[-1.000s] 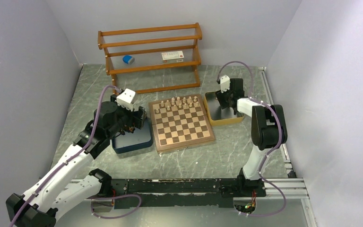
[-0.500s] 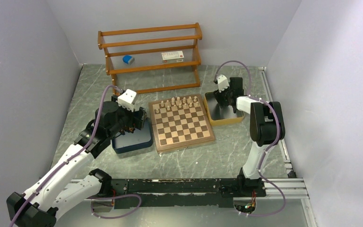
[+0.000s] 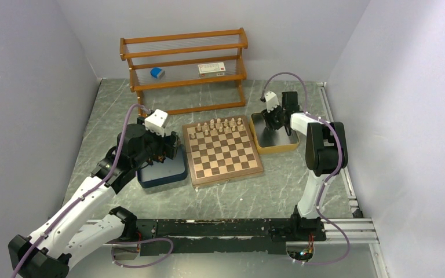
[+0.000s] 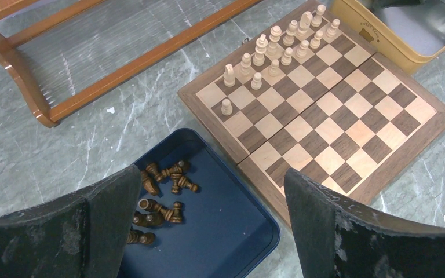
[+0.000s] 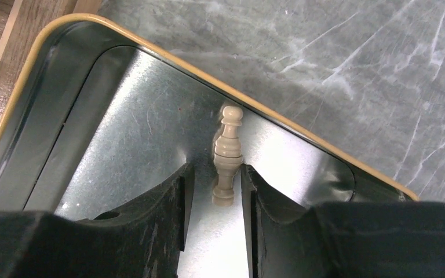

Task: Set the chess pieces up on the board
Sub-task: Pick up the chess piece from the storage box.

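Observation:
The board (image 3: 223,153) lies mid-table, with several cream chess pieces (image 3: 217,126) standing on its two far rows. One cream piece (image 5: 228,152) lies in the yellow tray (image 3: 278,147), by the middle of its far side. My right gripper (image 5: 215,168) is low in that tray with its fingers either side of this piece's base. The right finger touches the piece, a small gap remains on the left, and nothing is lifted. My left gripper (image 4: 211,174) hangs wide open above the navy tray (image 4: 237,231), where several dark brown pieces (image 4: 162,191) lie tumbled.
A wooden shelf rack (image 3: 185,69) stands at the back, holding a blue object (image 3: 157,72) and a white box (image 3: 211,68). Grey walls close in the left and right sides. The navy tray touches the board's left edge and the yellow tray its right.
My right gripper has moved back and left inside the yellow tray and its jaws have narrowed around the lying cream piece. The left arm has not moved.

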Controlling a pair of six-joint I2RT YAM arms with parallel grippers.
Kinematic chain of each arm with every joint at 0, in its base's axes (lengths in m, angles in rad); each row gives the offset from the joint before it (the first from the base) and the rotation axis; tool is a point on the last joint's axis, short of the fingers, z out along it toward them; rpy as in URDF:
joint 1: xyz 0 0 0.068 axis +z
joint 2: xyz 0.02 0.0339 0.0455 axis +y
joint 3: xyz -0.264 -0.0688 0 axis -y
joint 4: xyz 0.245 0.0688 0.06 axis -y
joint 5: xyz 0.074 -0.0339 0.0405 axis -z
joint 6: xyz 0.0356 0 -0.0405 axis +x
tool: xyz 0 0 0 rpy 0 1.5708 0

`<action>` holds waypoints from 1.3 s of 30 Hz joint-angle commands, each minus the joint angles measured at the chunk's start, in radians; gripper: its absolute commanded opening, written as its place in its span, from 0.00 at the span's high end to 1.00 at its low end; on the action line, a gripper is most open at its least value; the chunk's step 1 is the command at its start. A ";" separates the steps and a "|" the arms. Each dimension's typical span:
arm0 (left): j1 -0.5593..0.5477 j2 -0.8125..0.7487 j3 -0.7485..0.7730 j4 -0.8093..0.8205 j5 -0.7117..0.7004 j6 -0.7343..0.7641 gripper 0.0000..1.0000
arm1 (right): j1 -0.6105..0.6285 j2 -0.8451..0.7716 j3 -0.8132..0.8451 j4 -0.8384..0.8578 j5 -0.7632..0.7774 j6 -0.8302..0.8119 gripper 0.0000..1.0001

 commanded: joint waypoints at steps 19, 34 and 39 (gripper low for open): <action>0.002 -0.005 0.035 -0.028 0.057 -0.015 0.03 | 0.004 -0.060 -0.001 -0.120 0.109 0.109 1.00; 0.002 0.087 0.148 -0.097 0.183 -0.115 0.03 | 0.014 -0.330 -0.071 -0.063 -0.054 0.302 1.00; 0.003 0.099 0.136 -0.009 0.332 -0.183 0.04 | 0.035 -0.427 -0.177 0.095 -0.195 0.390 1.00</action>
